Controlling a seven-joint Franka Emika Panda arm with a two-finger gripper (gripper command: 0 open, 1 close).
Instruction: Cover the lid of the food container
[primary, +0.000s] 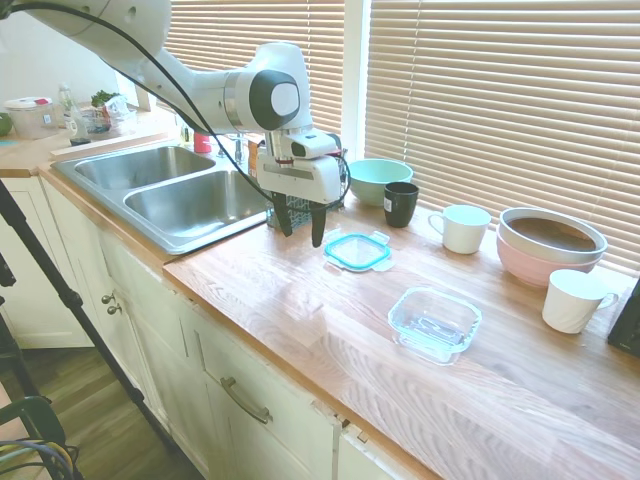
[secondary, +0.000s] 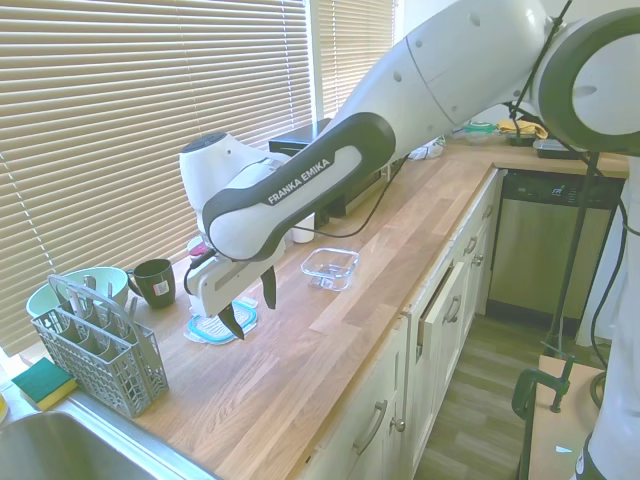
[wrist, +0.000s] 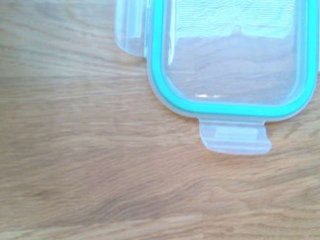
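Observation:
The lid (primary: 357, 251), clear with a teal rim and snap tabs, lies flat on the wooden counter; it fills the upper right of the wrist view (wrist: 230, 60) and shows partly behind the arm (secondary: 208, 328). The food container (primary: 434, 322), a clear glass dish, stands empty on the counter to the lid's right and nearer the front edge (secondary: 331, 267). My gripper (primary: 300, 225) hangs just above the counter beside the lid, on its sink side, fingers open with nothing between them (secondary: 250, 305).
Behind the lid stand a mint-green bowl (primary: 379, 180), a black mug (primary: 400, 203), a white mug (primary: 462, 228), stacked pink-and-white bowls (primary: 548, 245) and another white mug (primary: 574, 300). A grey cutlery basket (secondary: 98, 345) sits by the double sink (primary: 170, 192).

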